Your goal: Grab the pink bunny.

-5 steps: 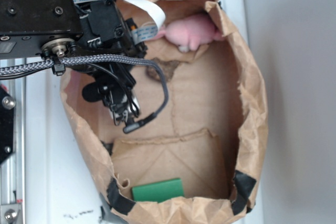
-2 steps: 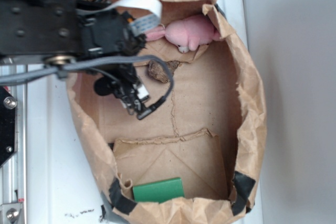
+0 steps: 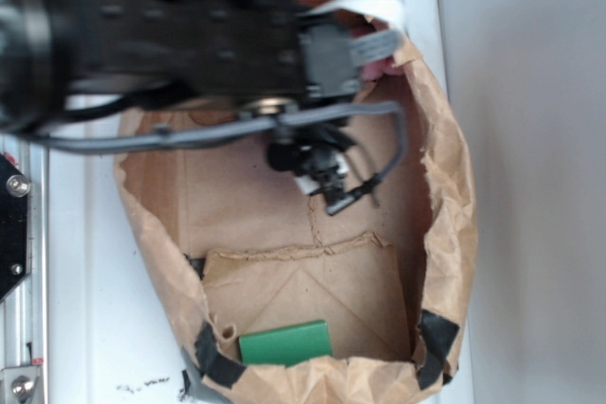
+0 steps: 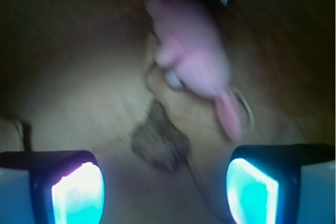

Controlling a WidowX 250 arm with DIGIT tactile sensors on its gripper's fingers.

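Your end effector (image 4: 165, 182) is spread wide: in the wrist view the two glowing fingertips (image 4: 77, 195) sit at the bottom left and bottom right corners with a broad gap between them, nothing pinched. In the exterior view the arm (image 3: 161, 30) is motion-blurred and covers the top of the paper bag (image 3: 454, 196); the end effector (image 3: 322, 182) hangs inside the bag, over its floor, toward the upper middle.

The bunny (image 4: 197, 59) shows in the wrist view ahead of the fingertips, upper centre and a bit right, lying on the brown bag floor near the far wall, one long ear trailing down toward the right fingertip but clear of it. It's blurred, so you can't read details. In the exterior view you get only a sliver of pink (image 3: 383, 66) at the bag's top right edge, just beside the white ribbon cable (image 3: 374, 30); the rest is hidden by the arm.

A brown lump (image 4: 157, 140) lies on the floor between the fingertips and the bunny, left of the ear, closer to the end effector. A green block (image 3: 284, 342) sits at the bag's bottom edge, well apart from everything. The bag rests on a white surface (image 3: 85, 290).
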